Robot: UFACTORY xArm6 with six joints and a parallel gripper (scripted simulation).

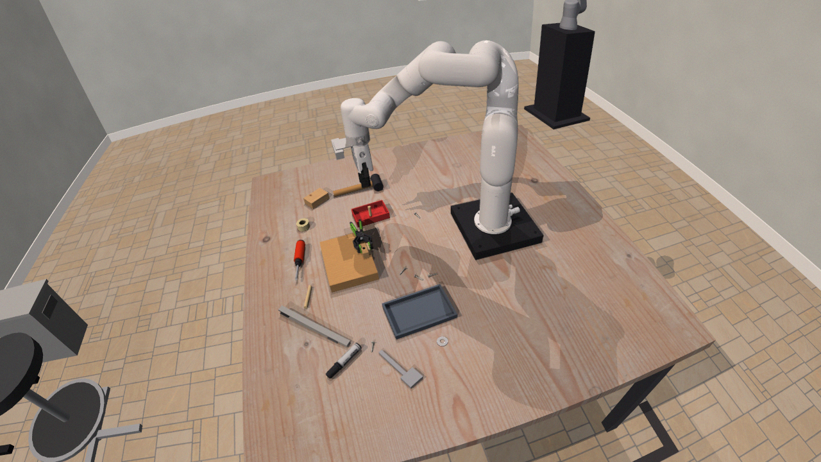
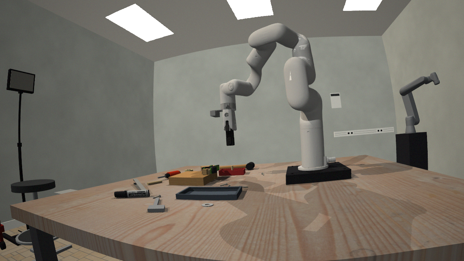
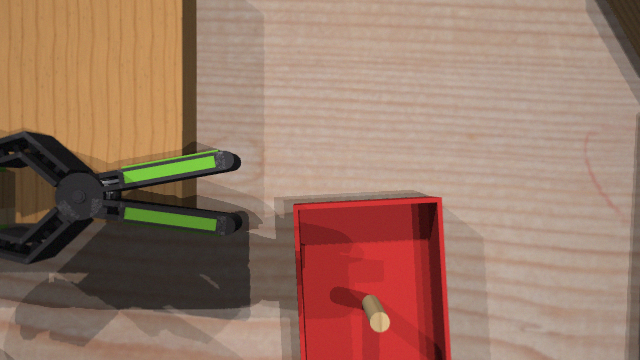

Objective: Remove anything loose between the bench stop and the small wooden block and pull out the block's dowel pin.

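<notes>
My gripper hangs high above the table's far side with its fingers slightly apart and nothing between them. The dowel pin stands upright inside the red tray. The small wooden block lies on the far corner of the bench board. The black and green spring clamp grips that corner, handles pointing toward the tray. The stop and the block's hole are too small to make out.
A mallet and a spare wood block lie beyond the red tray. A tape roll, screwdriver and loose dowel lie left of the board. A grey tray, ruler and marker lie nearer.
</notes>
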